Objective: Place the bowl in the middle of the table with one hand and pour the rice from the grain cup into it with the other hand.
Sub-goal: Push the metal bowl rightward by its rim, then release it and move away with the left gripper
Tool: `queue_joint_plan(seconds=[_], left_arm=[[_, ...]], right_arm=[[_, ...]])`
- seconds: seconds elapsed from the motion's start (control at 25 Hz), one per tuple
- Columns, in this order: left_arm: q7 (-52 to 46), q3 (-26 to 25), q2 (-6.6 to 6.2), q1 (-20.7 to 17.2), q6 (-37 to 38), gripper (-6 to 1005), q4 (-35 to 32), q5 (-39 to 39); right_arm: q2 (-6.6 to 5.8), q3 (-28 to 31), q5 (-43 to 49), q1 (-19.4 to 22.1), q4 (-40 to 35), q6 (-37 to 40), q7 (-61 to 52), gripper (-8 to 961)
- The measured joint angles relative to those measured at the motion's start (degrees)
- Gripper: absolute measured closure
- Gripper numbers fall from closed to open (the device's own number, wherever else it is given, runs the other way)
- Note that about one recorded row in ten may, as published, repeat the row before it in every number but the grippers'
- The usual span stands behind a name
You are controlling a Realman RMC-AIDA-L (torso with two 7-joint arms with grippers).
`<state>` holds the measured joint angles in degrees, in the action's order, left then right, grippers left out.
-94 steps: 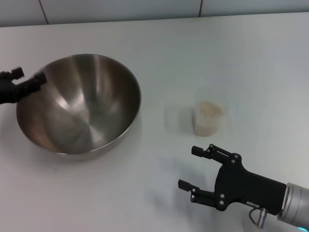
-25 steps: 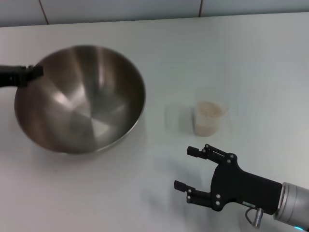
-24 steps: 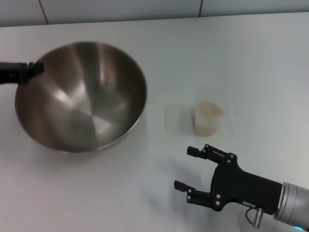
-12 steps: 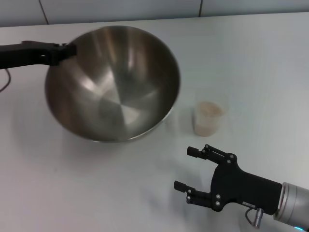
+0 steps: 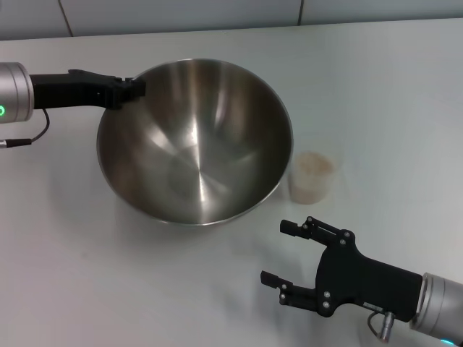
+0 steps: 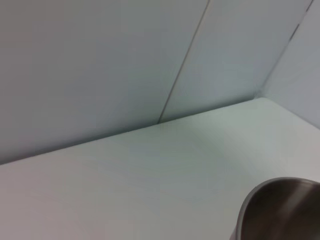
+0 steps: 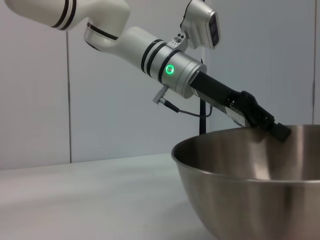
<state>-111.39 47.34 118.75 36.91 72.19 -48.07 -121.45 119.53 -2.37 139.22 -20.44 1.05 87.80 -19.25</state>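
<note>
The steel bowl (image 5: 195,141) is near the middle of the white table (image 5: 376,94), tipped slightly, with nothing inside. My left gripper (image 5: 132,88) reaches in from the left and is shut on the bowl's far-left rim; the right wrist view shows that gripper (image 7: 274,129) clamped on the bowl (image 7: 250,185). The clear grain cup (image 5: 309,186) stands upright just right of the bowl, its left side partly hidden behind the bowl's edge, with pale rice (image 5: 312,165) inside. My right gripper (image 5: 277,251) hovers open in front of the cup, apart from it.
A grey wall runs along the table's far edge (image 5: 217,29). The left wrist view shows that wall, the tabletop and a bit of the bowl's rim (image 6: 280,210). A thin cable (image 5: 25,139) hangs from the left arm.
The left gripper has carried the bowl rightward from the table's left side to the middle, right next to the cup. The right gripper has barely moved.
</note>
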Motion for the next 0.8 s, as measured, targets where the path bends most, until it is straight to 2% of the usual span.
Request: queue_joint_plan(seconds=[0.8], left_arm=[[2.7,0.4,-0.10,0.6,-4.9,954,7.1,0.5]], right_arm=[[-0.09,0.0,0.0,0.4,0.0,0.0,0.1,166]])
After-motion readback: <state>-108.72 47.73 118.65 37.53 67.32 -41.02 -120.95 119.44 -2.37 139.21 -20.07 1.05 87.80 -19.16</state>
